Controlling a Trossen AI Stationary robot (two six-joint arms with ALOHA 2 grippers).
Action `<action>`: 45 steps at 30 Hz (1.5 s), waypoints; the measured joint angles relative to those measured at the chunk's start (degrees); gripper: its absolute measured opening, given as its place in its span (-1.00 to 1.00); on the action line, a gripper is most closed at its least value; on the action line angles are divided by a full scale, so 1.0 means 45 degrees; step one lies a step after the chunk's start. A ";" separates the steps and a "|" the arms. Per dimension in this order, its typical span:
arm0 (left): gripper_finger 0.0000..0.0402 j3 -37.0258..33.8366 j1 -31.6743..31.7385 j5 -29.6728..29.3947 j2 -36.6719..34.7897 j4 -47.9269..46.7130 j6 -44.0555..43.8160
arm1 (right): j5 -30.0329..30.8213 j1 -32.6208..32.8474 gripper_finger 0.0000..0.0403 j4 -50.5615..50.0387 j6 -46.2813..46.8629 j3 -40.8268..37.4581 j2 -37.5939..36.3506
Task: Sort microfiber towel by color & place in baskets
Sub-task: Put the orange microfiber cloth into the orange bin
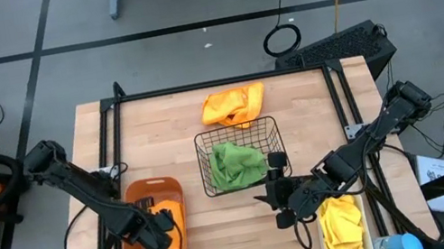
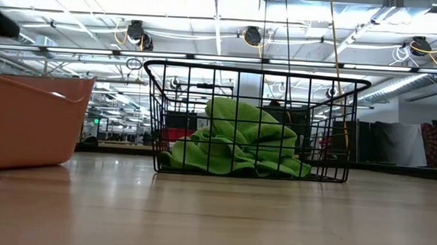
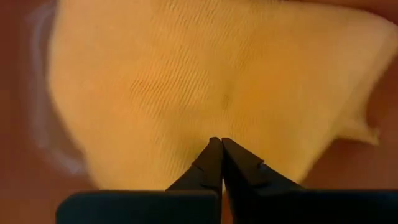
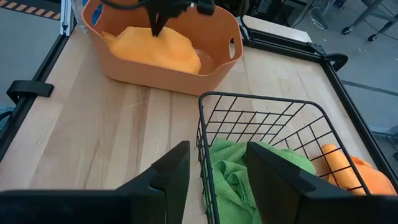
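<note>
Down inside the orange bin [image 1: 130, 200], near the tabletop's [image 1: 166, 120] front left corner: left pincer [image 3: 222, 144], tips pressed together, just above or on an orange towel [image 3: 205, 81] lying in the bin; contact hard to judge. Soft ribbed weave, loosely spread, one pointed corner toward the bin wall. Right pincer [image 4: 217, 168] open, empty, held high above and in front of the black wire basket [image 1: 236, 128] with crumpled green towels [image 1: 238, 164] in it. Another orange towel [image 1: 234, 104] bunched on the tabletop just behind the basket, touching its far rim. Yellow towel [image 1: 341, 218] folded loosely in the white bin [image 1: 324, 239] at the front right, partly covered by the right arm. Left pincer hidden in the low view; number of green cloths not clear.
</note>
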 joint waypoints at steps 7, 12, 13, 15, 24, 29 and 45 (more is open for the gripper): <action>-0.80 0.1511 0.0347 -0.1528 -0.0783 -0.1862 0.0367 | 0.0005 0.0000 -0.26 -0.0075 -0.0083 0.0000 -0.0005; -0.75 0.2338 0.1463 -0.4388 -0.1270 -0.2491 0.0964 | 0.0046 0.0000 -0.26 -0.0330 -0.0125 0.0000 -0.0005; -0.74 0.2457 0.1783 -0.4688 -0.1346 -0.2559 0.1232 | 0.0047 0.0000 -0.26 -0.0391 -0.0165 0.0000 -0.0005; -0.72 0.2646 0.2438 -0.5016 -0.1475 -0.2518 0.2075 | 0.0049 0.0000 -0.26 -0.0521 -0.0352 0.0000 -0.0005; -0.72 0.3322 0.5651 -0.6782 -0.1551 -0.0525 0.7336 | 0.0103 -0.0195 -0.26 -0.1506 -0.1364 0.0000 -0.0005; -0.71 0.3322 0.7526 -0.7301 -0.1551 0.2155 1.0784 | 0.0117 -0.0517 -0.26 -0.1779 -0.1435 0.0000 -0.0010; -0.52 0.3312 1.4411 -0.1107 0.0090 0.5409 1.4570 | 0.0039 -0.0413 -0.26 -0.2513 0.0032 0.0000 -0.0010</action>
